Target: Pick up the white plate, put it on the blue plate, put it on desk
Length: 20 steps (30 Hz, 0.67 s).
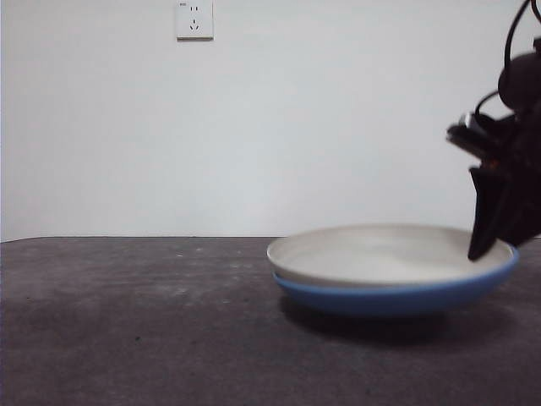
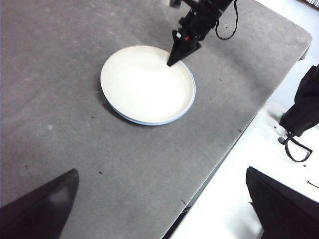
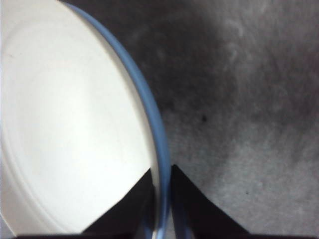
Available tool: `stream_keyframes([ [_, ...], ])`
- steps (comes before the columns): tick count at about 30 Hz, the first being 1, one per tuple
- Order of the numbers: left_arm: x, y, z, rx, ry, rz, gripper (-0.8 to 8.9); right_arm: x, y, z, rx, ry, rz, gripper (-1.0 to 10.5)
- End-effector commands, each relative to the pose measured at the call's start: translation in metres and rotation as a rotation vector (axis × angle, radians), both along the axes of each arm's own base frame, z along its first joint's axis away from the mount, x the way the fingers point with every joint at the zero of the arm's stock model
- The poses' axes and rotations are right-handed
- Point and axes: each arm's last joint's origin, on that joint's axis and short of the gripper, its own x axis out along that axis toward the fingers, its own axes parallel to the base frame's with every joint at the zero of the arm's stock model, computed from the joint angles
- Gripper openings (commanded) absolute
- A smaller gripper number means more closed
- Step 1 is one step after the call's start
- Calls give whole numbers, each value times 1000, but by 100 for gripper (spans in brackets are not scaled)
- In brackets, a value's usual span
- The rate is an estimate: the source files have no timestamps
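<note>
Two plates: white plate (image 1: pixel 385 254) nested in blue plate (image 1: pixel 397 296), right of centre on the desk (image 1: pixel 127 321).
Done: stacking.
Left: front view suggests the stack hangs tilted just above the desk; setting down remains.
Orientation: round, no long axis; faces up.
Right gripper (image 3: pixel 162 186): jaws clamped on both rims.
Left gripper (image 2: pixel 159 204): jaws spread, well away.

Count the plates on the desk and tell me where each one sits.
2. The blue plate is underneath; the white plate is nested inside it. The right gripper clamps both rims.
</note>
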Motion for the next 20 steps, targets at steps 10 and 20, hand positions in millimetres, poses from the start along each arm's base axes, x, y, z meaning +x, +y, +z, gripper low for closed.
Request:
stream_keyframes([
  [10,-1,0,4,-16,-13,-4,626,7,48,40,60,-21,29,8],
  [20,-1,0,4,-16,-13,-4,626,5,97,34,98,-17,88,8],
])
